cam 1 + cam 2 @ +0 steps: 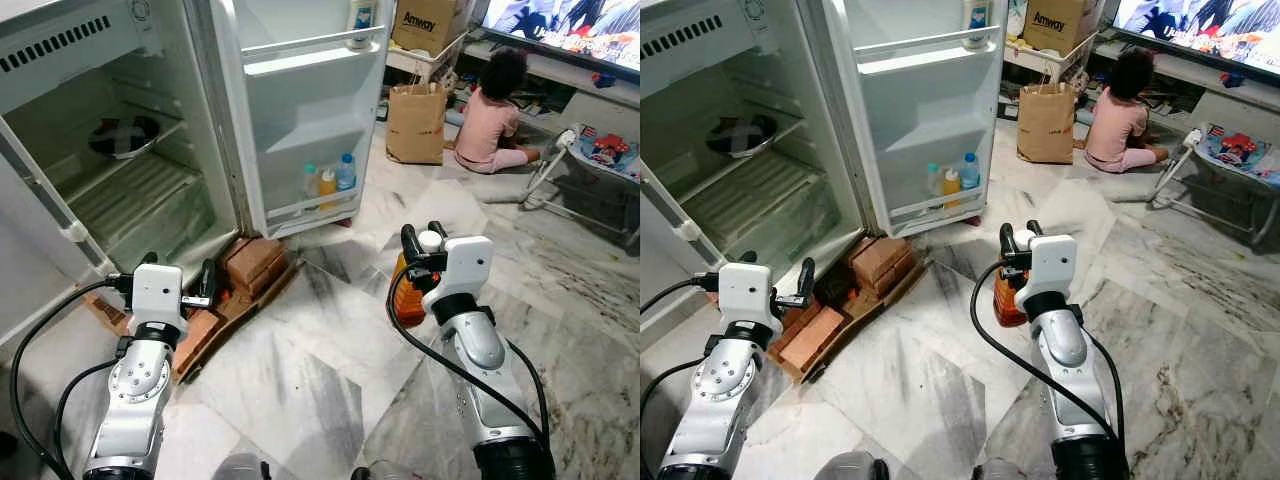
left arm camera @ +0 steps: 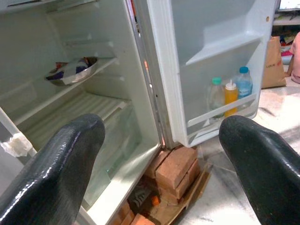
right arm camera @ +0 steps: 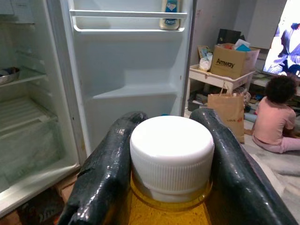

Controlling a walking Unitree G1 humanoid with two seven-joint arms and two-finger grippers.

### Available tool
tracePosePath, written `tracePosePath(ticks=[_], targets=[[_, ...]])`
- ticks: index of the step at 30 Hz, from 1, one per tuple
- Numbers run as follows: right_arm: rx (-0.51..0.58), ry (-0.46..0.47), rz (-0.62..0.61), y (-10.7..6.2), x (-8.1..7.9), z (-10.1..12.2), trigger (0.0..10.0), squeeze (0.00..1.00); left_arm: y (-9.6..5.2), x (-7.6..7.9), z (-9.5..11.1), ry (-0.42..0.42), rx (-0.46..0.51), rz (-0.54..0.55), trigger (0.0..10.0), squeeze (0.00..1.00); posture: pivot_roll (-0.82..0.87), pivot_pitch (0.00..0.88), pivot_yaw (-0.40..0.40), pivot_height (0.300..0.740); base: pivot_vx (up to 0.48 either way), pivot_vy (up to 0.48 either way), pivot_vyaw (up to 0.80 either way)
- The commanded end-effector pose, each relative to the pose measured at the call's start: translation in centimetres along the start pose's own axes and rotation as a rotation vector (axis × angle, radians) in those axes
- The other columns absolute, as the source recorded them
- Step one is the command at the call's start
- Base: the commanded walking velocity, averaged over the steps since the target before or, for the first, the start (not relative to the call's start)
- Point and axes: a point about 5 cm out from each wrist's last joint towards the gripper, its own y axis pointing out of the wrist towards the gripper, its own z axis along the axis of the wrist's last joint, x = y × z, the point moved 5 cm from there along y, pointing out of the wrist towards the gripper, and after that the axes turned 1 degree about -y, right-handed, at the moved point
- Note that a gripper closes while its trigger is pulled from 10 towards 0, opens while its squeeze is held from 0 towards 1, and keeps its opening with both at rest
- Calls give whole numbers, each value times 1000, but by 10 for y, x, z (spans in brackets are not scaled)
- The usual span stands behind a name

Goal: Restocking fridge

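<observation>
White open fridge (image 1: 150,150) stands at left, door swung wide, three small bottles (image 1: 328,182) on lower door shelf, foil-covered bowl (image 1: 122,137) on inner shelf. Left tool (image 2: 159,154) wide open, empty, facing fridge. Right tool (image 3: 171,164) clamped on orange bottle with white cap (image 3: 171,157), above marble floor (image 1: 330,380).

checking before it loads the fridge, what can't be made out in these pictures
- Orange bottle: most of it sits behind the right gripper in the eye views; in the right wrist view the bottom edge cuts it off, so no label reads.
- Bowl on the fridge shelf: its contents are too small to name.
- Bottle in the top door rack: the rack rail covers its lower part.
- Fridge top: cut off by the upper edge.
</observation>
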Motion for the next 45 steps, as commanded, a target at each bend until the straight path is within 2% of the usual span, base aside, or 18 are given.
tracePosePath(ticks=[1, 8, 28, 33, 45], targets=[[41, -23, 29, 3, -4, 9, 10000, 0, 0, 0, 5, 4, 20, -3, 10000, 0, 84, 80, -14, 740, 255, 0, 0], [41, -32, 43, 3, -8, 9, 10000, 0, 0, 5, 4, -1, 19, -13, 10000, 0, 88, 86, -22, 740, 337, 0, 712], [52, -39, 38, 6, -2, 11, 10000, 0, 0, 6, 2, -19, 15, -16, 10000, 0, 82, 86, -22, 740, 421, 0, 130], [81, -68, 87, 6, -10, 17, 10000, 0, 1, 6, 2, -24, 13, -16, 10000, 0, 82, 83, -22, 740, 373, 301, 232], [66, -60, 74, 8, -7, 14, 10000, 0, 1, 7, 1, -27, 10, -14, 10000, 0, 80, 81, -27, 740, 332, 346, 148]])
